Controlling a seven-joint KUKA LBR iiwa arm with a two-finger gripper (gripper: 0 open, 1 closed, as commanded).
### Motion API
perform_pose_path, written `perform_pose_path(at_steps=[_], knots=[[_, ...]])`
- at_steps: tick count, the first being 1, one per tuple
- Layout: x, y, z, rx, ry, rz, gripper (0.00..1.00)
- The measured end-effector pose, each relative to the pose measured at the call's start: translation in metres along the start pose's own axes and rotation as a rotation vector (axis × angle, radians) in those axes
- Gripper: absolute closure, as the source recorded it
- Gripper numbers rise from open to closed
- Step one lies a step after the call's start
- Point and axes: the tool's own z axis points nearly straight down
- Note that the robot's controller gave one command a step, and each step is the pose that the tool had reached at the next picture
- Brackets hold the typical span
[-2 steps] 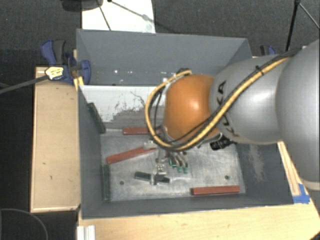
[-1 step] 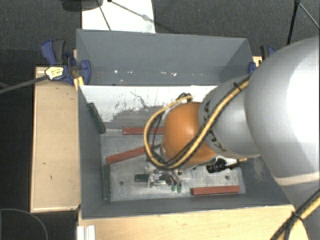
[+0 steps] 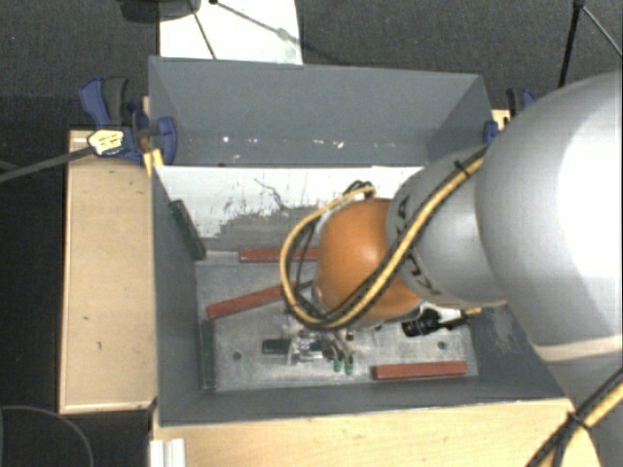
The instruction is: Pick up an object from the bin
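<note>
I see the arm (image 3: 545, 212) reaching in from the right and bending steeply down into the bin (image 3: 311, 115). Its orange cover (image 3: 355, 251) is tipped towards the floor, with the cables (image 3: 297, 261) looped round it. The pincer (image 3: 319, 346) sits low over the bin floor, and I cannot tell whether it is spread, pressed together or pinching anything. Just left of the pincer lies a small dark piece (image 3: 276, 346) that I cannot identify. To its right lies a reddish-brown stick (image 3: 419, 369), up and to its left a tilted stick (image 3: 243, 303), and beyond that a far stick (image 3: 273, 255). Well left of the pincer, a green bar (image 3: 206, 353) lies by the wall.
</note>
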Motion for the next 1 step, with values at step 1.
perform_pose_path(at_steps=[1], knots=[[-0.0169, -0.0064, -0.1283, 0.005, 0.011, 0.023, 1.00]])
